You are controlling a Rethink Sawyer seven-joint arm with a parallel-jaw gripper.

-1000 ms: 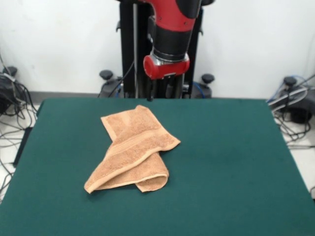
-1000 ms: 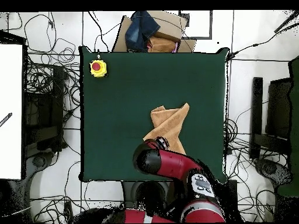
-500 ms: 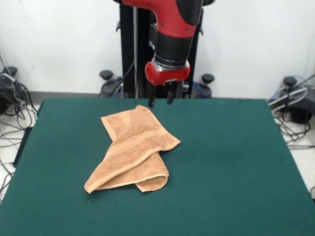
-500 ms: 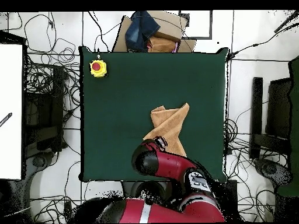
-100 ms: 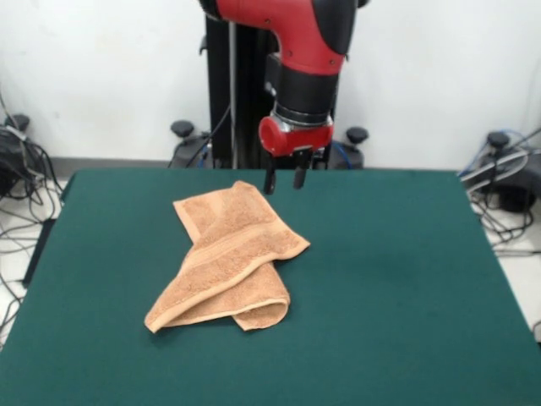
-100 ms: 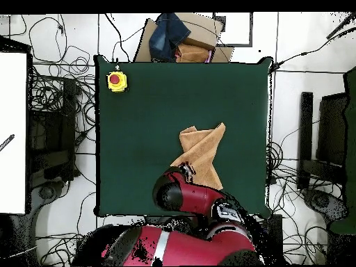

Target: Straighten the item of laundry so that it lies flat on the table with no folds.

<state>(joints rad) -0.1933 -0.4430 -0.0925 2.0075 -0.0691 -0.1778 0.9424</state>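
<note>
Lying crumpled left of centre on the table (image 5: 406,279), the towel (image 5: 228,254) was folded over itself, with a pale woven band running diagonally across its upper layer and a doubled lobe at its near edge. Its left near corner pointed toward the table's near left, and its far corner reached toward the far edge. In the overhead view the towel (image 6: 201,154) appeared as a folded wedge, partly covered by the arm. A yellow box with a red button (image 6: 117,81) sat at one table corner, well apart from the cloth. Further right in the front view, the gripper (image 5: 284,179) hung just beyond the towel's far corner, slightly to its right, above the cloth and not touching it. Its two dark fingers (image 5: 270,180) stood parted, holding nothing.
</note>
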